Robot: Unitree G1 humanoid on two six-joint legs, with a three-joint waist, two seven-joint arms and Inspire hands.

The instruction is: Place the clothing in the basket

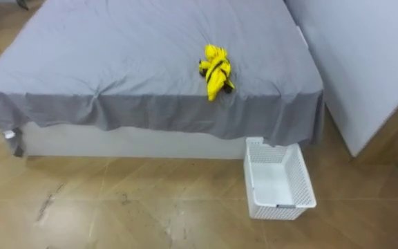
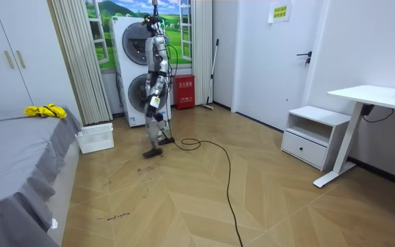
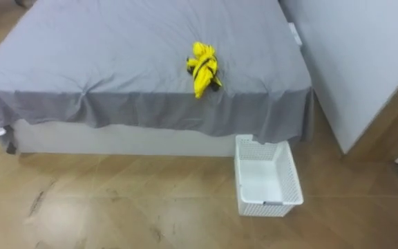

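Yellow clothes (image 1: 216, 71) on bed (image 1: 116, 62), white basket (image 1: 300, 176) beside it

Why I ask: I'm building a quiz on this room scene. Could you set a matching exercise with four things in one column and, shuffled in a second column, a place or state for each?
Things:
1. yellow clothes
2. white basket
3. bed
4. washing machines

Places or states:
A. on the floor, by the bed's corner
B. stacked, right behind the robot
C. bunched up on the bed, near its edge
D. draped in grey down its side

Pairs: 1-C, 2-A, 3-D, 4-B
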